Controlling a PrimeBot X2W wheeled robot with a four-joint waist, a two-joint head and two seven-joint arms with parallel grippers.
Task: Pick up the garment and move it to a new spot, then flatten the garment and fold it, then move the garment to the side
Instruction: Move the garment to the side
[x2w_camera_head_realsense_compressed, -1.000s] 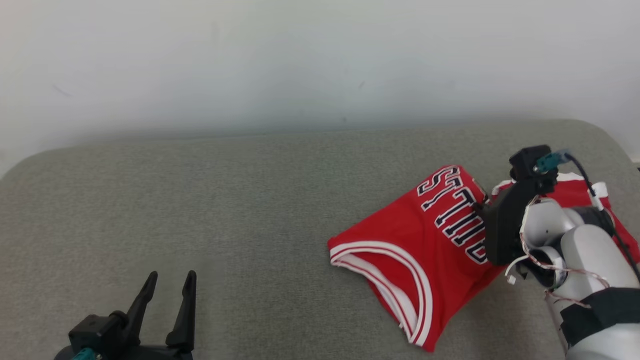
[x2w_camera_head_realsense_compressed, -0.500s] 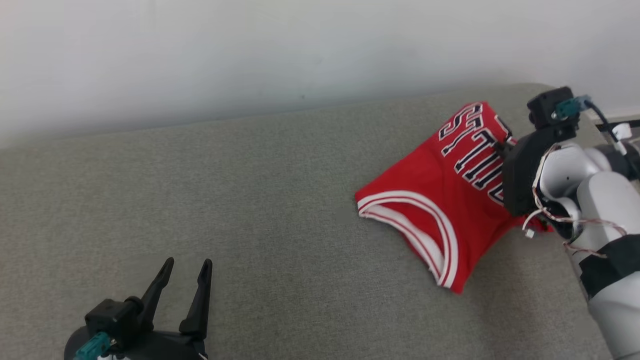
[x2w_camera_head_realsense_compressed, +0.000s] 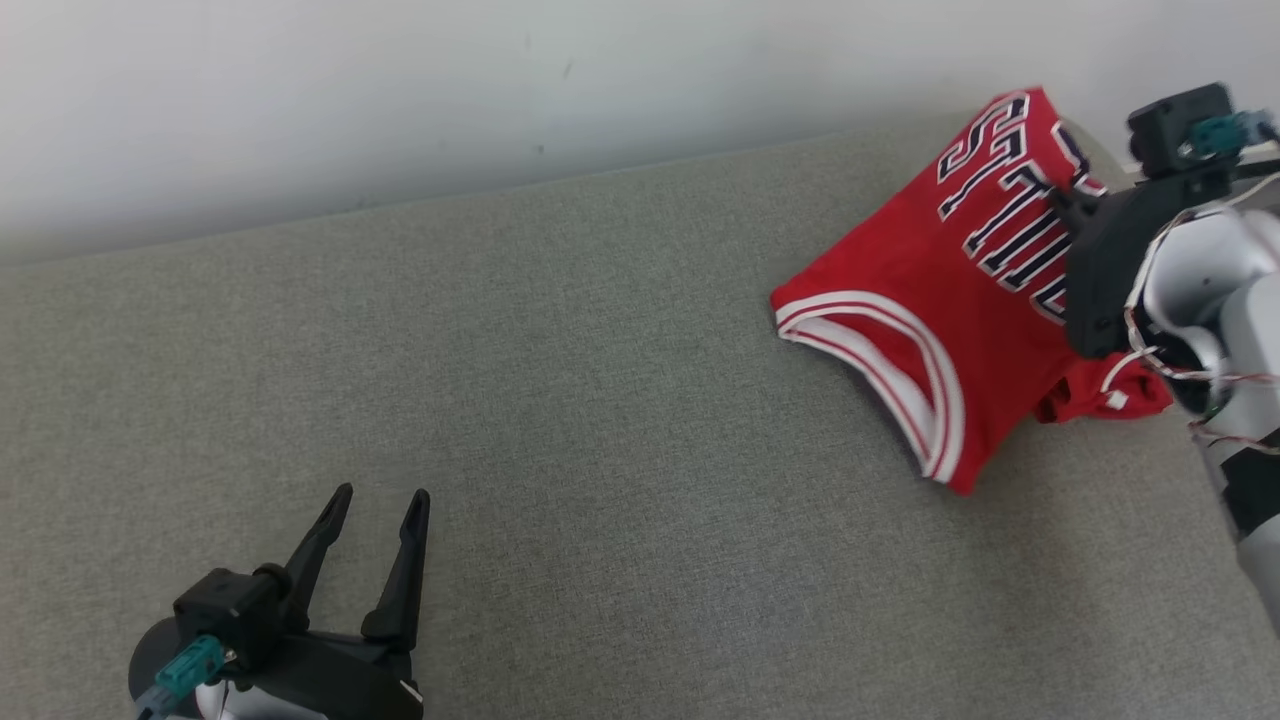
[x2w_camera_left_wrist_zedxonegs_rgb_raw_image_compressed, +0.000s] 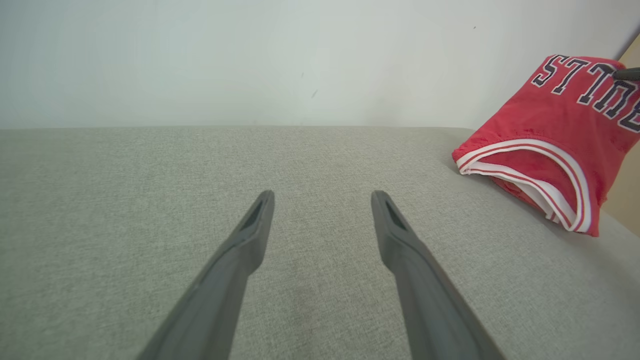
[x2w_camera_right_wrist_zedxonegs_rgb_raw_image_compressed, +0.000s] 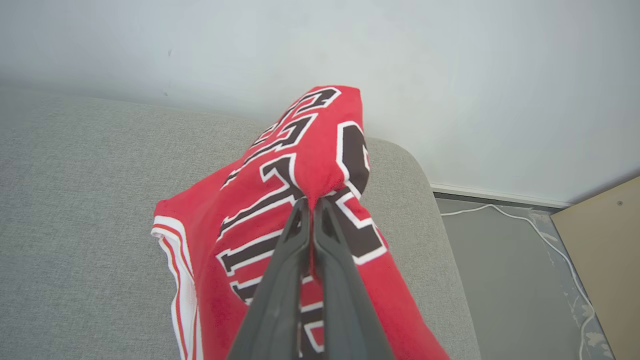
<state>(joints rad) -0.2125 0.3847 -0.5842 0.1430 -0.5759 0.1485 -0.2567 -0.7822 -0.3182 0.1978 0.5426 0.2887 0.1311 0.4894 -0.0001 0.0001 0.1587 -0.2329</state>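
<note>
The jersey is riding higher than a second ago. Its lettered part is peaking up in the right gripper, and the cloth that was lying flat behind the wrist is now bunching in a red lump under it. The head camera has swung too, so the whole scene is sitting differently.

The jersey is hanging at the far right end of the grey cushion, close to its rounded corner. The dark, white-edged letters are running up to the pinched peak. The white-and-red striped opening is drooping on the side toward the middle of the cushion, and in the left wrist view that trimmed edge appears to be resting on the fabric.

In the right wrist view the two long fingers are pressing together with barely a sliver between them, clamping a fold of red cloth right at their tips, among the letters.

The left gripper is hovering over bare cushion at the lower left, well apart from the jersey. Its jaws are spread wide, holding nothing and touching nothing.

Behind the cushion a pale wall is running across. Past the cushion's end the right wrist view is showing grey floor, a white cable and a wooden panel.
</note>
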